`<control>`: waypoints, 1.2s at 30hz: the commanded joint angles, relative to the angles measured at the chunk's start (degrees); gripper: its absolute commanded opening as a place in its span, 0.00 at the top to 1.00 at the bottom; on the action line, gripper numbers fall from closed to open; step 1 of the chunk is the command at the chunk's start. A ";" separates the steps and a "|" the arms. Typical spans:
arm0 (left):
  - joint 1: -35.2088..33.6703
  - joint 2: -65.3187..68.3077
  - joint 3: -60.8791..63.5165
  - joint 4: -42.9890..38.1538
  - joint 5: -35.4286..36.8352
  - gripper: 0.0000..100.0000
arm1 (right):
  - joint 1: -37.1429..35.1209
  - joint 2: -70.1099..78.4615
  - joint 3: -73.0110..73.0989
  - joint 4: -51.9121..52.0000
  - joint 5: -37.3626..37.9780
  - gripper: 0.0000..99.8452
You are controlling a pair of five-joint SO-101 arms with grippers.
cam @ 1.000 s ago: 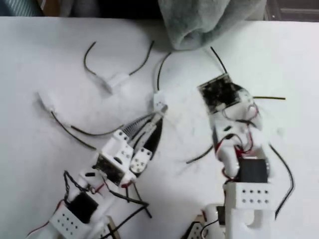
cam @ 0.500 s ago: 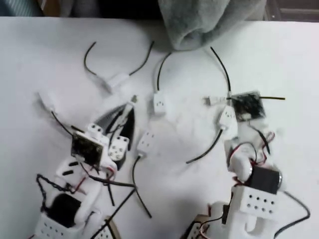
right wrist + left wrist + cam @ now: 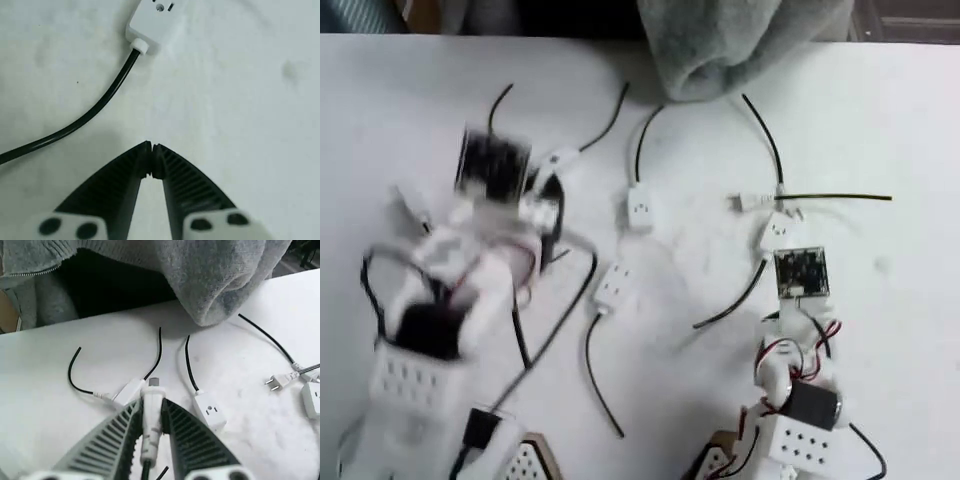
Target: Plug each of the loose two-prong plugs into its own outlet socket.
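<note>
The left pincer (image 3: 151,405) is clamped narrowly on a white plug (image 3: 153,392). The plug stands lengthwise between the ribbed jaws, with its metal tip poking out past them. In the high view this arm is at the left of the frame, blurred, and its wrist is over the upper-left part of the bench (image 3: 880,120).

Just beyond the held plug's tip lies a joined plug-and-socket pair (image 3: 127,391), with thin black cords curling off both of its ends.

The middle socket (image 3: 640,207) lies near the centre of the frame, and its cord arcs up toward the far edge. A second socket (image 3: 613,285) lies below it, a little apart, with its cord trailing toward the near edge.

The right pincer (image 3: 151,147) is pinched shut with its tips touching and nothing between them. It is pointed at the bench surface. The right socket (image 3: 157,17) lies ahead of it and apart from it, face up, and its black cord sweeps away past the jaws.

In the high view a loose plug (image 3: 750,203) lies just above this socket (image 3: 777,232), near but not touching, with its prongs pointing left. These two are well apart from the middle socket.

A grey cloth (image 3: 740,40) hangs over the bench's far edge at upper centre. The ends of the nearest cords stop just short of the cloth.
</note>
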 commanded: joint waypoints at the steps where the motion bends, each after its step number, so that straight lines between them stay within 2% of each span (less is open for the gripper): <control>1: -0.40 16.13 -22.24 12.22 0.70 0.98 | 0.40 -7.16 2.29 -0.75 -0.53 0.98; 8: 0.04 41.45 -52.40 36.66 0.18 0.98 | 0.40 -6.73 2.73 -0.75 -0.09 0.98; 11: 0.84 50.86 -63.12 43.87 -5.10 0.98 | 0.40 -6.73 2.73 -0.75 -0.09 0.98; 14: 2.86 57.19 -68.22 45.54 -13.80 0.98 | 0.40 -6.73 2.73 -0.66 -0.09 0.98; 18: 6.64 58.95 -66.90 45.36 -32.00 0.98 | 0.40 -6.73 2.73 -0.57 0.00 0.98; 21: 9.71 58.77 -64.00 45.36 -42.90 0.98 | 0.40 -6.73 2.73 -0.75 0.00 0.98; 30: 15.87 59.30 -54.77 45.27 -64.44 0.98 | 0.40 -6.81 2.73 -0.84 0.00 0.98; 36: 16.13 59.21 -45.80 45.27 -81.41 0.98 | 0.40 -6.81 2.73 -0.92 0.09 0.98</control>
